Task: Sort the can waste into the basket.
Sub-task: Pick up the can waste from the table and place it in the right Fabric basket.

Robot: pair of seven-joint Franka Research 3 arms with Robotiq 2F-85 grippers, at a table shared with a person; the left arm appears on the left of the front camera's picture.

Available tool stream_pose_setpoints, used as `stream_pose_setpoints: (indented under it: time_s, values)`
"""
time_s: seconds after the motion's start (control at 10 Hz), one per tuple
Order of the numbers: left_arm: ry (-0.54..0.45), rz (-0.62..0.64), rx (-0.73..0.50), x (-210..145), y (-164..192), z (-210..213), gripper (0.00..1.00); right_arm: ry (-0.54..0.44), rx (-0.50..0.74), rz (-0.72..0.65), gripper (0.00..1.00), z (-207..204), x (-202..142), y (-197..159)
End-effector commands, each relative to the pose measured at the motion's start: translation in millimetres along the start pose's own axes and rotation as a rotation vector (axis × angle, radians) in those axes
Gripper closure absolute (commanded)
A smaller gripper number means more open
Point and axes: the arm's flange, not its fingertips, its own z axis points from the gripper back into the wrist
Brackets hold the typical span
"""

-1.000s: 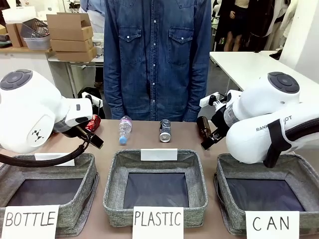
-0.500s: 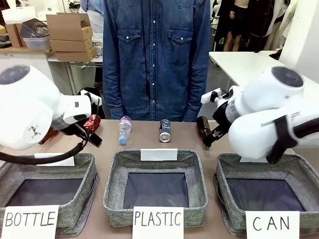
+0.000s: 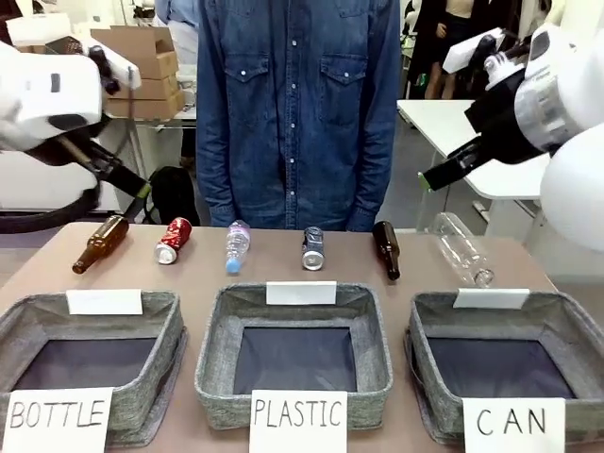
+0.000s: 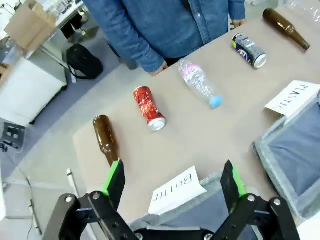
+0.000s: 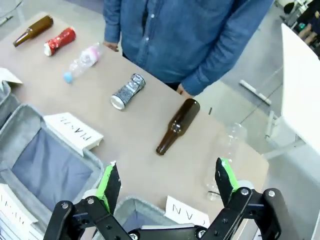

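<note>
Left gripper wide, empty; red can well beyond (untouched); right gripper likewise, dark can beyond.

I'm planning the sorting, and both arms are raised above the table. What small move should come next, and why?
Probably lower the open right pincer toward the dark can. It and the red can both lie on the table, not yet in the CAN basket, and the dark can is the one nearer that basket's side.
</note>
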Motion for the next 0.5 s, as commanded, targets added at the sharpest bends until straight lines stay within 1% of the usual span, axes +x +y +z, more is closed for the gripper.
stream_pose_setpoints:
  time_s: [0.0,0.1,0.2,0.3,0.4]
  values:
    - [0.095,0.048,-0.057,-11.5,-0.7,-62.5,0.0,0.103,0.049,-0.032,0.0,-61.1,-15.2,-1.4]
    - [0.095,0.048,-0.057,-11.5,-0.7,-62.5,0.0,0.103,0.049,-0.032,0.0,-61.1,-15.2,-1.4]
    - [0.039,0.011,-0.019,-4.9,-0.3,-18.9,0.0,0.041,0.015,-0.006,0.0,-17.8,-6.2,-0.2]
    - [0.104,-0.075,-0.321,-13.1,2.7,-16.9,0.0,0.09,0.087,-0.132,0.0,-17.8,-12.7,-2.6]
    - [0.183,-0.052,-0.517,-24.1,15.9,-10.7,0.0,0.165,0.27,-0.309,0.0,-6.8,-23.1,-16.4]
